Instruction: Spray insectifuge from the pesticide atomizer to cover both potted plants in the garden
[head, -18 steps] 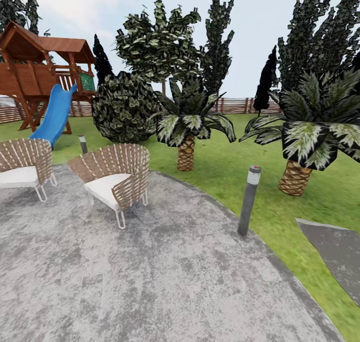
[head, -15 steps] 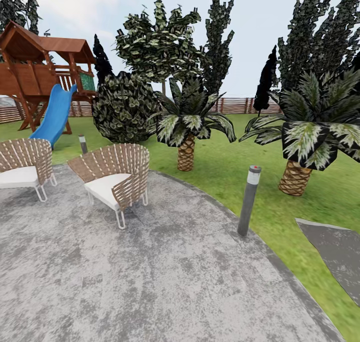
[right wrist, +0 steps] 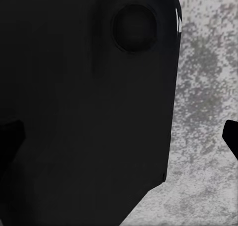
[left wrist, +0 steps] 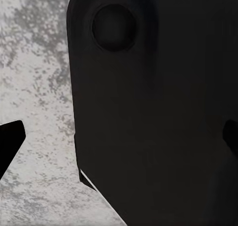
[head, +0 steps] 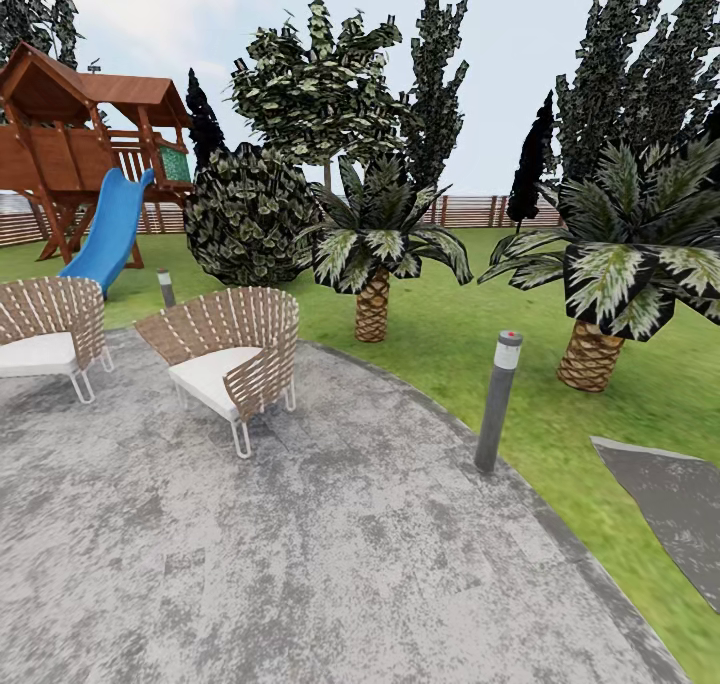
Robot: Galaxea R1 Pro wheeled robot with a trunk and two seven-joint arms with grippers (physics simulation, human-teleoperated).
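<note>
Search phase | patio [head: 330, 564] underfoot | lamp [head: 497, 400] at 1 o'clock | chairs [head: 228, 357] at 10 | both grippers' state unclear, arms likely tucked for travel

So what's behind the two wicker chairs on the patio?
Behind the wicker chairs lie lawn, a small bollard lamp, a blue slide on a wooden playhouse and a dark bush. The ground directly behind the chair backs is hidden.

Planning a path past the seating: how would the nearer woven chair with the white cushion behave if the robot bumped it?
The woven chair would probably slide or tip rather than resist: its thin white legs and open weave suggest it is light. Its cushion looks loose and might shift. The flat patio is unlikely to snag the legs.
</note>
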